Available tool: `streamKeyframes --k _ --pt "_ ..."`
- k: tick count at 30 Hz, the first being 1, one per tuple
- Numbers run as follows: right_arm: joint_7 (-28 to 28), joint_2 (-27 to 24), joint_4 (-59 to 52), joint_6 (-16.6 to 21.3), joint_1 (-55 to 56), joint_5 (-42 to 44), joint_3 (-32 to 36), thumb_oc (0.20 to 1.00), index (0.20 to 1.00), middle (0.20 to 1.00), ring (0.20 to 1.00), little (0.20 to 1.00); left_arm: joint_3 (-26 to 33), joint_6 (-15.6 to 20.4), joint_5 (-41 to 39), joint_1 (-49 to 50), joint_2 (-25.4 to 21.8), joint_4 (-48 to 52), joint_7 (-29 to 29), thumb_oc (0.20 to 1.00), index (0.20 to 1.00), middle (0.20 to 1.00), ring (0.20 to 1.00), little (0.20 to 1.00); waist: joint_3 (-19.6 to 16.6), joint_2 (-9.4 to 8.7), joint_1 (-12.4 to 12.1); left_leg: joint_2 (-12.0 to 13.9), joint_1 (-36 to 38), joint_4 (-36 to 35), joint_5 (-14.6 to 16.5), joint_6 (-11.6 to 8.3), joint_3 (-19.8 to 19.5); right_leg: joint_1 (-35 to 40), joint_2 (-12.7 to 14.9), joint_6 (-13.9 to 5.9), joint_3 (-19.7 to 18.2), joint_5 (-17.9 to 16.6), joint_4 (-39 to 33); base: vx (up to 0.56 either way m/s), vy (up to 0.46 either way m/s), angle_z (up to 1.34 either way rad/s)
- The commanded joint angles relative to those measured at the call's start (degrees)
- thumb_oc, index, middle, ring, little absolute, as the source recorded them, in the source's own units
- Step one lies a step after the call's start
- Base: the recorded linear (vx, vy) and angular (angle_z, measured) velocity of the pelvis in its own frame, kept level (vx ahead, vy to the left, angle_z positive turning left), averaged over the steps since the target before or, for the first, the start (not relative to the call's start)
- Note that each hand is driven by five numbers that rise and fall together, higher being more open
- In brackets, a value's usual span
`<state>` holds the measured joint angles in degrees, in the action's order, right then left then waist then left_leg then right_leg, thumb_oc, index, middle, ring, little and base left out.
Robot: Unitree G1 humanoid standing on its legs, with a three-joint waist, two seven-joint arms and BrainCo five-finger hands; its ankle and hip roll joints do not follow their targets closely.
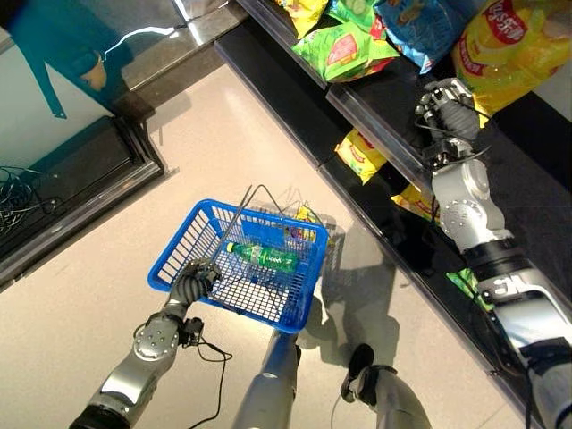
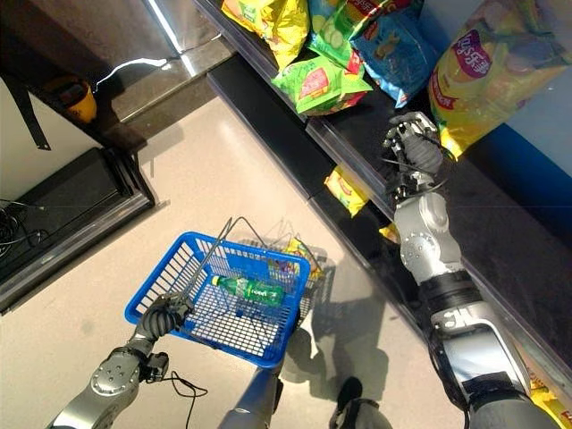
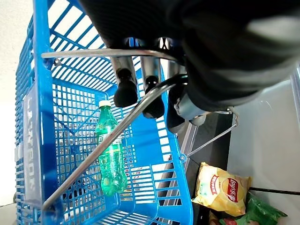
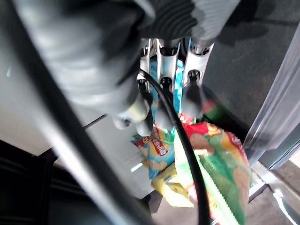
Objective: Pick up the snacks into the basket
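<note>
left eye view: your left hand (image 1: 195, 281) is curled round the wire handle (image 1: 234, 219) of the blue basket (image 1: 295, 317), which hangs low over the floor (image 1: 107, 295). a green bottle (image 1: 261, 257) lies inside, with a yellow packet outside, beyond the far wall. your right hand (image 1: 447, 112) is up at the shelf (image 1: 380, 125), just below the big yellow chip bag (image 1: 514, 45); a green chip bag (image 1: 344, 49) lies well to its left.

right eye view: same layout. the right hand sits against the yellow bag's lower edge, fingers bent, but you cannot tell from here whether it has a grip. a small yellow snack packet (image 2: 344, 189) sits on the lower shelf, between hand and basket.

left wrist view: fingers (image 3: 125, 91) wrapped firmly on the handle; the bottle lies lengthwise on the basket floor. plenty of room beside it.

right wrist view: fingers (image 4: 190, 91) curled, nothing visibly pinched; green and blue bags lie beyond them.

judgement: reach stage, no snack secured. open the right hand wider before closing, take the bag by its crimped edge rather than the puffed middle, and keep the basket steady beneath.
</note>
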<state>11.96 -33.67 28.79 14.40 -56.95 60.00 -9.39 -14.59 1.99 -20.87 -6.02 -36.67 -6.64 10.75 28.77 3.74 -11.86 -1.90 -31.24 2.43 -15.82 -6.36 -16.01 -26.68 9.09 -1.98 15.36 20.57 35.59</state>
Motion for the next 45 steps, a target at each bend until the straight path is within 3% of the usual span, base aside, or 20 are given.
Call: streamKeyframes --k 1,7,12,25,33,37,45 --pt "1.1 -2.4 1.0 2.0 -3.0 -2.3 1.6 1.000 1.000 1.000 1.000 1.000 2.7 6.7 0.4 -3.1 0.1 4.7 0.9 0.200 0.200 0.200 0.200 0.200 0.5 -1.21 0.6 -0.9 5.5 2.8 8.9 0.01 1.6 7.3 1.3 -5.46 -2.8 -11.8 -16.7 -0.01 -0.013 -0.06" --pt "7.8 -4.4 8.2 1.0 -5.2 -11.9 2.5 1.000 1.000 1.000 1.000 1.000 2.3 6.7 0.2 -3.5 -0.3 4.6 1.9 0.200 0.200 0.200 0.200 0.200 1.0 -1.12 0.7 -0.9 5.5 2.9 9.2 0.33 1.5 7.1 1.3 -5.44 -2.8 -11.7 -16.4 0.00 -0.006 -0.01" --pt "11.7 -6.1 13.0 1.8 -5.0 -12.9 5.8 1.000 1.000 1.000 1.000 1.000 1.5 7.1 -0.2 -4.1 0.0 4.5 2.4 0.200 0.200 0.200 0.200 0.200 1.0 -0.82 1.0 -1.2 5.4 3.2 9.5 0.45 1.2 7.2 1.4 -5.46 -2.6 -11.4 -16.3 0.00 0.000 0.00" --pt "21.6 -11.6 12.8 3.2 1.1 -20.6 13.3 1.000 1.000 1.000 1.000 1.000 -1.2 7.6 0.3 -4.5 -0.7 4.3 3.2 0.200 0.200 0.200 0.200 0.200 1.0 -1.10 2.9 -0.3 5.2 4.3 10.3 0.58 2.5 5.7 0.4 -5.50 -4.4 -11.8 -15.6 0.00 -0.004 -0.03" --pt "20.8 -15.6 15.7 0.7 -2.3 -23.0 9.8 1.000 1.000 1.000 1.000 1.000 -1.8 8.3 -0.1 -4.2 -1.5 5.1 3.0 0.200 0.200 0.200 0.200 0.200 1.0 -0.75 3.2 0.2 4.9 4.6 10.5 0.33 3.2 4.4 0.3 -5.35 -5.1 -11.3 -14.5 0.00 -0.014 -0.11" --pt "19.5 -18.3 18.0 -1.0 -7.2 -25.0 4.5 1.000 1.000 1.000 1.000 1.000 -1.6 8.9 -0.7 -3.8 -2.3 5.8 2.6 0.200 0.200 0.200 0.200 0.200 1.0 -0.76 3.2 0.6 4.4 4.5 10.0 -0.19 3.6 3.3 0.1 -5.14 -5.1 -10.8 -13.8 0.02 -0.041 -0.03" --pt "18.6 -18.8 18.5 -1.9 -13.2 -26.3 -1.6 1.000 1.000 1.000 1.000 1.000 -1.1 8.7 -0.8 -3.0 -2.2 6.4 2.9 0.200 0.200 0.200 0.200 0.200 1.0 -1.82 2.8 1.8 4.6 1.7 8.5 -0.71 2.2 2.0 -0.6 -4.66 -4.1 -9.7 -12.4 0.01 -0.066 -0.04"
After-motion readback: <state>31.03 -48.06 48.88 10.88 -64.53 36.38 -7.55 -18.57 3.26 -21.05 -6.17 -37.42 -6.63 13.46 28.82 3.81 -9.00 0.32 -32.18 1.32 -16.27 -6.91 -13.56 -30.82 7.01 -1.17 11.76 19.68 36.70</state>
